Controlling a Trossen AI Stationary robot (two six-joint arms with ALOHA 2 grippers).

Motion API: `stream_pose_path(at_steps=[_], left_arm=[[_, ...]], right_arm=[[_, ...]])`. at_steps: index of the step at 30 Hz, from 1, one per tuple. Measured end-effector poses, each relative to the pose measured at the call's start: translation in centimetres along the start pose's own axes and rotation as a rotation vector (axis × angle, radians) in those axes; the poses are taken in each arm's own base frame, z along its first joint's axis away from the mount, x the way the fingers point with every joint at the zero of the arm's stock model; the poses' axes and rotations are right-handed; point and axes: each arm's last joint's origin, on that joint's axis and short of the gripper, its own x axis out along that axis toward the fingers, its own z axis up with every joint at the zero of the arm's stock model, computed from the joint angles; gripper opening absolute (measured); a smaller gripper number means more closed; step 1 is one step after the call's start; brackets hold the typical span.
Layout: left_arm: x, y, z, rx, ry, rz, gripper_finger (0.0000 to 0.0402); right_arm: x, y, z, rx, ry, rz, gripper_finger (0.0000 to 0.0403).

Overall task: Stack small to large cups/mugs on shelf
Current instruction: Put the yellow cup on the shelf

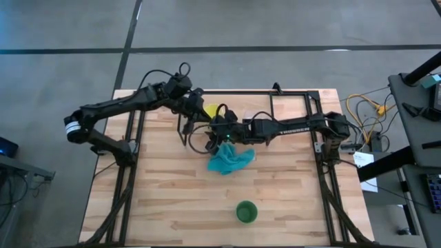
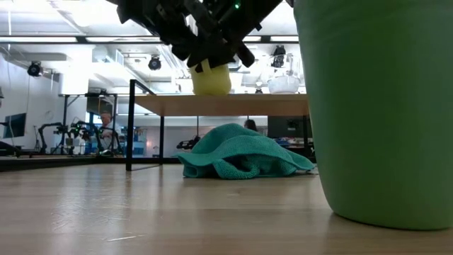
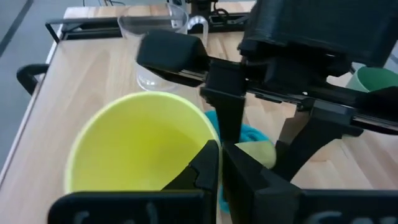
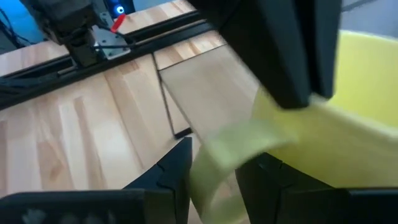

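The yellow mug [image 3: 134, 146] sits at the shelf plank [image 2: 219, 105], and only my left gripper is shut on it. My left gripper [image 3: 219, 150] is at its rim, and my right gripper [image 4: 214, 167] is at its handle. In the high view the mug [image 1: 213, 110] shows between the two arms. The clear glass cup [image 3: 155, 56] stands on the shelf beside it, seen also in the low view [image 2: 283, 83]. The green cup [image 1: 247, 211] stands on the table near the near edge. My left gripper pinches the mug's rim [image 3: 208, 134], one finger inside the mug and one outside, coming from above. The mug is upright, its bottom [image 2: 211, 92] level with the plank's top; whether it rests there I cannot tell. My right gripper has the mug's yellow handle [image 4: 233, 155] between its two fingers. The fingers lie across the handle strap.
A crumpled teal cloth [image 1: 229, 160] lies on the table in front of the shelf. The shelf's black frame [image 2: 131, 127] stands to the cloth's left. The green cup [image 2: 382, 106] fills the low view's right side.
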Motion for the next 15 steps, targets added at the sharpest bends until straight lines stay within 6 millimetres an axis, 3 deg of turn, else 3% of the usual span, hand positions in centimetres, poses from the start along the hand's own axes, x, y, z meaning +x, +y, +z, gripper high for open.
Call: stream_pose_path(at_steps=[7, 15], left_arm=[[0.9, 0.5, -0.2, -0.004, 0.006, -0.001, 0.0000], [0.4, 0.6, 1.0, 0.013, -0.022, 0.010, 0.0000]], right_arm=[[0.3, -0.8, 0.1, 0.015, 0.004, -0.017, 0.0109], [0.3, -0.8, 0.1, 0.008, 0.003, -0.013, 0.0109]])
